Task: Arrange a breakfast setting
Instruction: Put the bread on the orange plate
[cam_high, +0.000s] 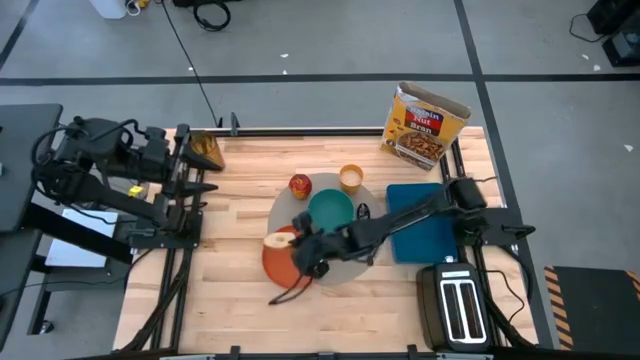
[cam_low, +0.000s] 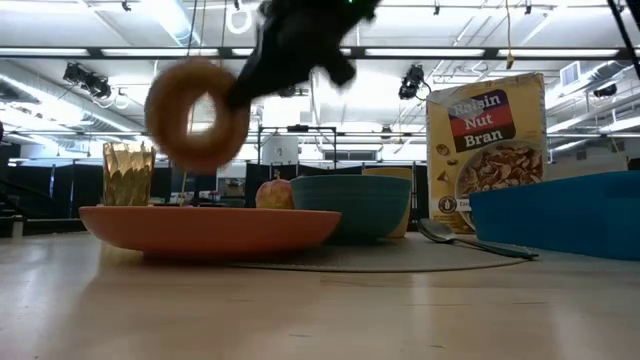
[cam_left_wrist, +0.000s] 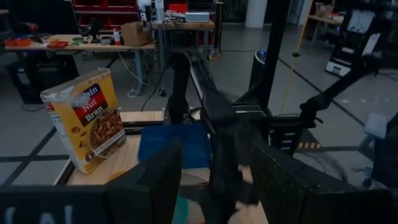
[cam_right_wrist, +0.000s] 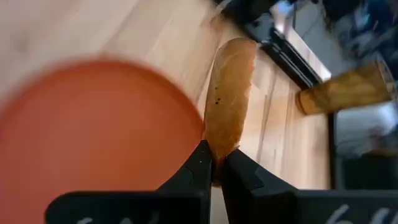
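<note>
Closed right gripper (cam_right_wrist: 213, 163) pinches the bagel (cam_right_wrist: 227, 96) between its fingers, above the orange plate (cam_right_wrist: 87, 143); left gripper (cam_left_wrist: 214, 180) fingers stand parted, empty.

The floor (cam_high: 330, 40) around the bench was grey, crossed by dark tape lines in the upper part of the high view. The table (cam_high: 240, 310) was of pale wood planks. Across the low view ran a ceiling of white beams and long strip lights (cam_low: 90, 52) (several spot lamps hung among them). At the upper left of the left wrist view stood a cluttered workbench (cam_left_wrist: 68, 43).
</note>
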